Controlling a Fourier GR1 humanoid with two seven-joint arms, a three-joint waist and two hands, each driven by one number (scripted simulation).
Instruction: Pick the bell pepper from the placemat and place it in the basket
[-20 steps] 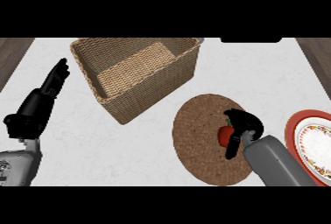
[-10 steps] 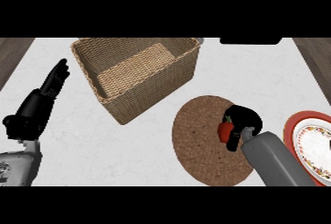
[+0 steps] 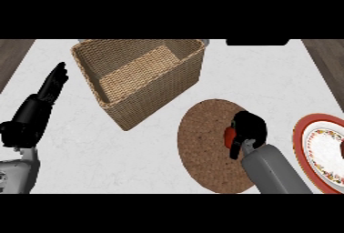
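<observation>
A kitchen: pale marbled counter (image 3: 154,154) bearing a wicker basket (image 3: 144,77), round placemat (image 3: 208,145) and patterned plate (image 3: 322,150).

A pale, faintly marbled counter top (image 3: 134,150) is seen across most of the frame. Dark wood-toned strips, possibly flooring (image 3: 15,54), are shown at the upper left and upper right edges. Even, soft lighting is cast throughout.

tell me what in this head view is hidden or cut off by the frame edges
Head view: the right hand curls round the red bell pepper, hiding most of it, over the round placemat; the red-rimmed plate runs off the right edge; the basket casts only a faint shadow on the pale counter; the left hand shows whole near the left edge, fingers straight.
</observation>
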